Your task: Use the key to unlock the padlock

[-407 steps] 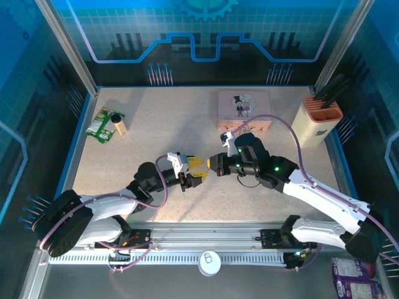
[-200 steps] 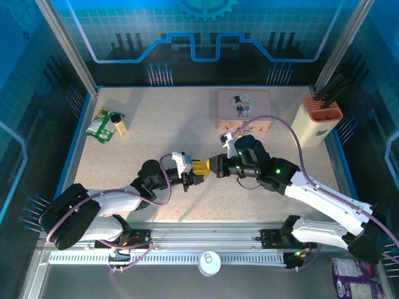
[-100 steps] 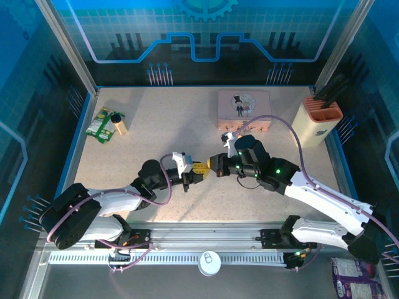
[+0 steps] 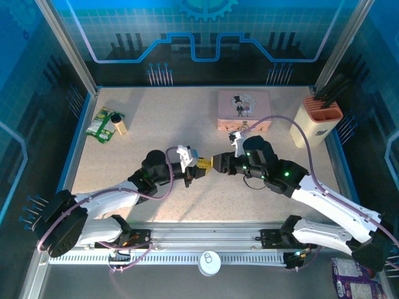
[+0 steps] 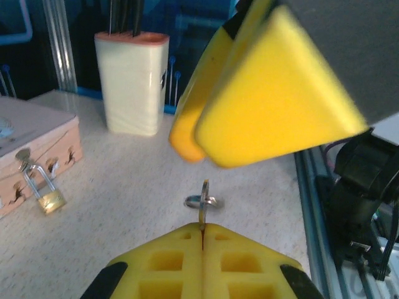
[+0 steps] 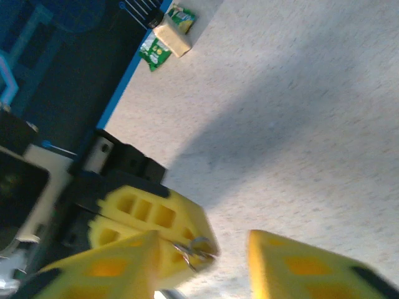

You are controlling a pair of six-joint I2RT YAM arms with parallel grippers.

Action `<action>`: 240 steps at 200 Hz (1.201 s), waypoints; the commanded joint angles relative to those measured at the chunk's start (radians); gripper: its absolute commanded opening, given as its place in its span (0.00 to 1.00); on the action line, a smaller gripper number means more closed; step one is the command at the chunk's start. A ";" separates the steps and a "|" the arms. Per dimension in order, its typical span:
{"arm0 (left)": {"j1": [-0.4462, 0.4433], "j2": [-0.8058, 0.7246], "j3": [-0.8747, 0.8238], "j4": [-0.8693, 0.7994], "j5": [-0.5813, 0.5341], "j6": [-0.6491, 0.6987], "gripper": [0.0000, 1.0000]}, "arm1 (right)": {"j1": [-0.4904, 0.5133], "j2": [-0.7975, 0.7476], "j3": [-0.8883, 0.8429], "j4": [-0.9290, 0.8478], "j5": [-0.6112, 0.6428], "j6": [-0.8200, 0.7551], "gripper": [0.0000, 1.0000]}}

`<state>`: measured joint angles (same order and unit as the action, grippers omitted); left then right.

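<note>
Speckled table (image 4: 156, 112), blue-railed, both arms reaching in from the near edge to meet at mid-table.

Cream knife block (image 4: 321, 121), far right corner, upright, dark handles in its top.

Pink tin (image 4: 244, 110), far side, right of centre, flat on its base.

Right gripper (image 4: 216, 163): points left. Yellow fingers spread, gap clear in its own wrist view, nothing in it. It sits directly in front of the key's free end.

Left gripper (image 4: 202, 165): points right, tip to tip with the other claw. Fingers pressed together, pinching the key at the seam.

Green snack packet (image 4: 98, 124) and small bottle (image 4: 118, 123), far left, well apart from the work.

Padlock (image 5: 45, 190): hanging from the clasp on the tin's near wall, brass body down, shackle up and hooked through the clasp. Long axis near upright, tilted. Well apart from both claws.

Key (image 5: 202, 208): off the table at mid-table, sticking out of the left fingertips. Long axis follows that gripper, toward the right claw. A small ring shape crosses the shaft. Cannot tell which end leads.
</note>
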<state>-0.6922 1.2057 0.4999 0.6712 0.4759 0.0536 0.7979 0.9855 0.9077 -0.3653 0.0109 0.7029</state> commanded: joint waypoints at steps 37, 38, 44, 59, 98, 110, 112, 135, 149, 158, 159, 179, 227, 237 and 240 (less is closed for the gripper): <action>-0.014 0.077 0.384 -0.799 -0.134 0.248 0.00 | -0.222 -0.275 -0.280 0.121 0.010 -0.267 0.58; -0.015 0.081 0.391 -0.807 -0.136 0.251 0.00 | -0.223 -0.281 -0.286 0.127 0.010 -0.270 0.58; -0.023 0.104 0.430 -0.856 -0.151 0.269 0.00 | -0.230 -0.315 -0.324 0.161 0.006 -0.288 0.60; -0.041 0.157 0.532 -0.976 -0.194 0.322 0.00 | -0.233 -0.396 -0.406 0.234 0.008 -0.311 0.62; -0.044 0.243 0.738 -1.227 -0.234 0.425 0.00 | -0.232 -0.480 -0.510 0.310 -0.052 -0.334 0.64; -0.043 0.265 0.790 -1.297 -0.243 0.464 0.00 | -0.232 -0.485 -0.525 0.312 -0.068 -0.342 0.65; -0.043 0.267 0.797 -1.306 -0.245 0.470 0.00 | -0.232 -0.485 -0.528 0.315 -0.070 -0.342 0.65; -0.043 0.302 0.888 -1.432 -0.247 0.513 0.00 | -0.232 -0.490 -0.573 0.367 -0.103 -0.344 0.64; -0.045 0.309 0.926 -1.483 -0.236 0.527 0.00 | -0.232 -0.488 -0.601 0.414 -0.138 -0.343 0.64; -0.045 0.309 0.945 -1.508 -0.229 0.530 0.00 | -0.232 -0.486 -0.614 0.444 -0.167 -0.346 0.64; -0.046 0.308 0.947 -1.510 -0.228 0.531 0.00 | -0.232 -0.486 -0.615 0.448 -0.171 -0.347 0.64; -0.060 0.298 0.966 -1.550 -0.226 0.551 0.00 | -0.229 -0.468 -0.636 0.517 -0.232 -0.372 0.64; -0.097 0.311 1.010 -1.646 -0.203 0.605 0.00 | -0.179 -0.362 -0.667 0.755 -0.318 -0.480 0.59; -0.109 0.318 1.018 -1.660 -0.200 0.615 0.00 | -0.166 -0.336 -0.665 0.799 -0.343 -0.495 0.59; -0.113 0.321 1.018 -1.662 -0.198 0.619 0.00 | -0.163 -0.329 -0.666 0.811 -0.350 -0.498 0.59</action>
<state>-0.7769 1.5105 1.4719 -0.9028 0.2493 0.6174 0.6041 0.6197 0.2462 0.2630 -0.2611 0.2749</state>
